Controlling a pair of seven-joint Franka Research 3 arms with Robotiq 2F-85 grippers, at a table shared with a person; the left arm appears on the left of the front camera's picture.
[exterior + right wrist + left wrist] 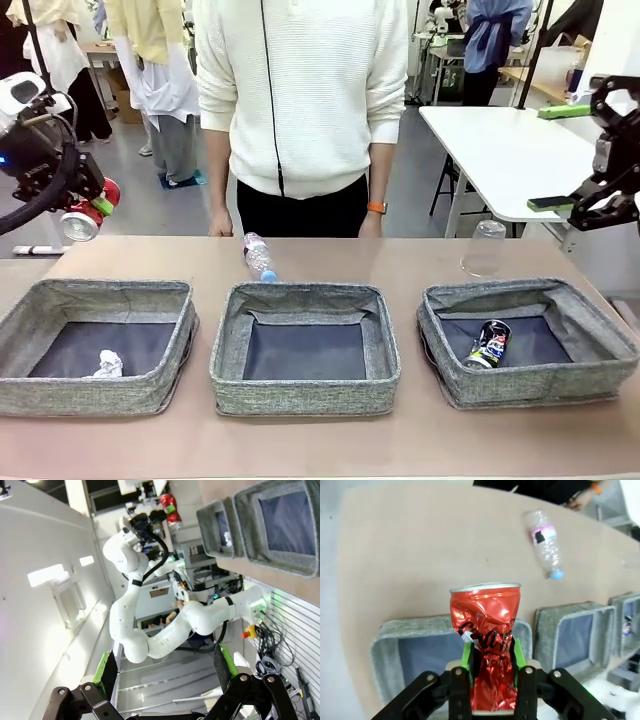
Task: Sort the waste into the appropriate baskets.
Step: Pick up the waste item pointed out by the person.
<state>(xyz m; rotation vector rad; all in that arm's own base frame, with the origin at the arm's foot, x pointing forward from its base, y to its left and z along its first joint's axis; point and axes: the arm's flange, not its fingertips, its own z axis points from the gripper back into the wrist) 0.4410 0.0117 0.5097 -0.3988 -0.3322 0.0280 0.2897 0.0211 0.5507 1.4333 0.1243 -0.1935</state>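
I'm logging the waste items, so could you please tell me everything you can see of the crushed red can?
The crushed red can is shiny thin metal, badly crumpled, with black and white lettering and a silvery rim at its free end. It is off the table, clamped lower down between the green pads of the left hand, which alone touches it. In the front view it hangs raised at the far left.

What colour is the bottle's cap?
The cap is light blue; the left wrist view shows it best.
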